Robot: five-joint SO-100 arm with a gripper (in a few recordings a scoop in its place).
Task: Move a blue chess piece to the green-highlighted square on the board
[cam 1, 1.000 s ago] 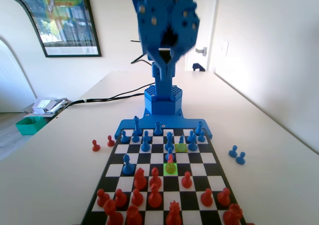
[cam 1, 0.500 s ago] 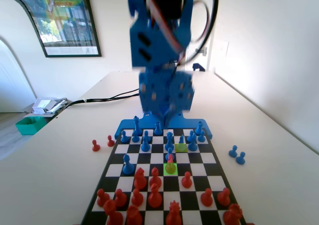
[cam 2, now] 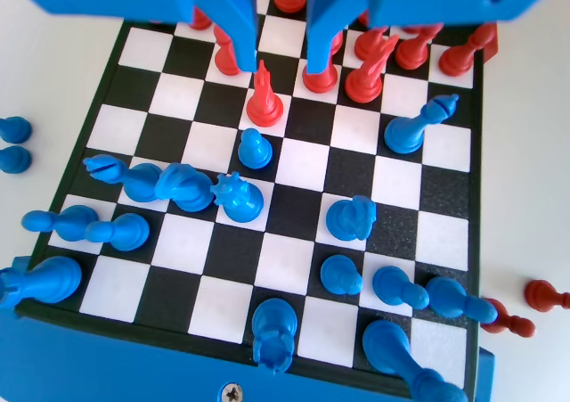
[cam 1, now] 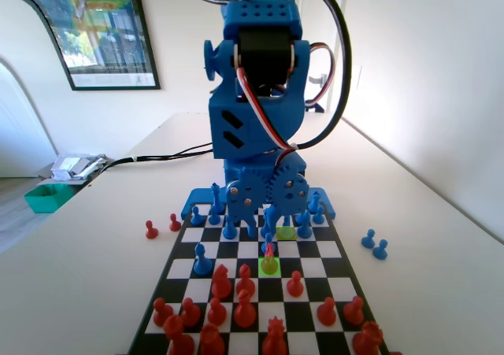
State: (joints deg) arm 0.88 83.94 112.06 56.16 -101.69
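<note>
My gripper (cam 1: 256, 223) hangs low over the far rows of the board (cam 1: 329, 249), among the blue pieces. In the wrist view my gripper (cam 2: 283, 59) is open, with nothing between its jaws. A blue chess piece (cam 2: 255, 149), a small pawn, stands just below the jaw tips, next to a red pointed piece (cam 2: 264, 99). In the fixed view this pawn (cam 1: 268, 238) stands one square behind the green-highlighted square (cam 1: 270, 266), and the red piece (cam 1: 269, 253) stands on that square. A duller yellow-green square (cam 1: 286, 232) lies further back, to the right.
Red pieces crowd the near rows in the fixed view, and taller blue pieces ring the gripper. Off the board lie two red pawns (cam 1: 151, 229) at the left and two blue pawns (cam 1: 374, 244) at the right. A green box (cam 1: 46, 197) sits at the table's far left.
The arm has swung down from high above the table. The gripper now sits low over the board's far rows. No piece has moved.
</note>
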